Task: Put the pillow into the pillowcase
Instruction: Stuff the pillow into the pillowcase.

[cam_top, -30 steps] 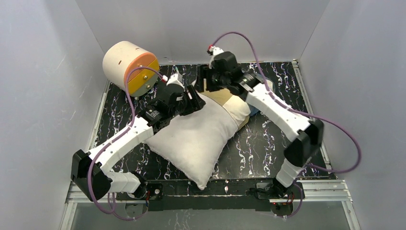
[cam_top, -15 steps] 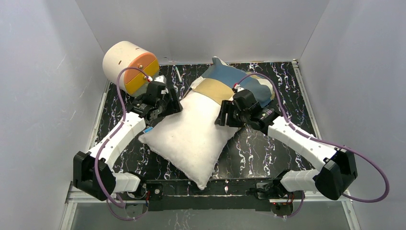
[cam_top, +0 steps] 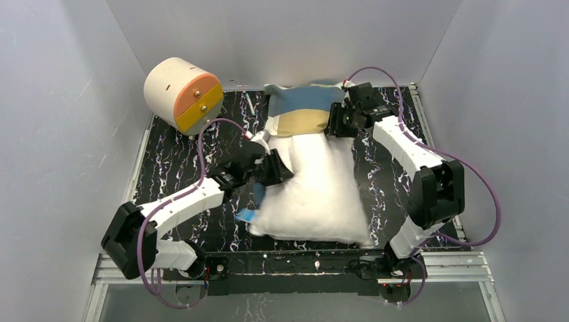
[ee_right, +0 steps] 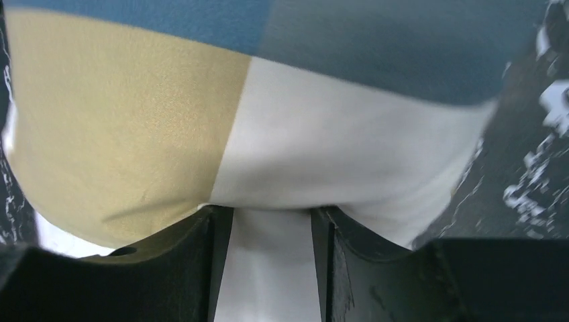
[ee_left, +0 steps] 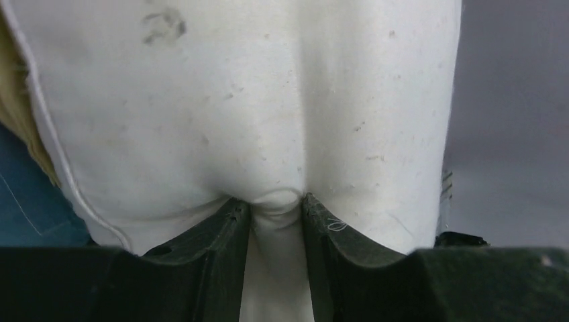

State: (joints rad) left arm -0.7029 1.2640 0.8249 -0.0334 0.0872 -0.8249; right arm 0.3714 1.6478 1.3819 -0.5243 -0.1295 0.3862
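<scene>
- Your left gripper (ee_left: 276,204) is pinching a small fold of the pillow (ee_left: 268,100). Its jaws are standing only a narrow gap apart, and white cloth is bulging just past the tips.
- Left of those jaws, blue and tan cloth of the pillowcase (ee_left: 23,194) is peeking out from under the pillow's seamed edge.
- From above, the pillow is lying on the table (cam_top: 174,161). It is spreading rightward from the left jaws and back toward the arm bases.
- The pillow's far end is meeting the pillowcase's tan and cream edge beyond the left jaws. How far it is reaching inside, you cannot tell.
- Your right gripper (ee_right: 272,221) is clamping a thick fold of the pillowcase's cream block. Its jaws are standing about half apart, and the cloth is filling the whole gap between them.
- The tan block is sitting just left of the right jaws, and the blue blocks are stretching beyond them.
- From above, the pillowcase is bunching up at the far side of the table, with the right jaws gripping its right edge.
- The cream-and-orange cylinder (cam_top: 181,94) is resting far to the left, well apart from both jaws.
</scene>
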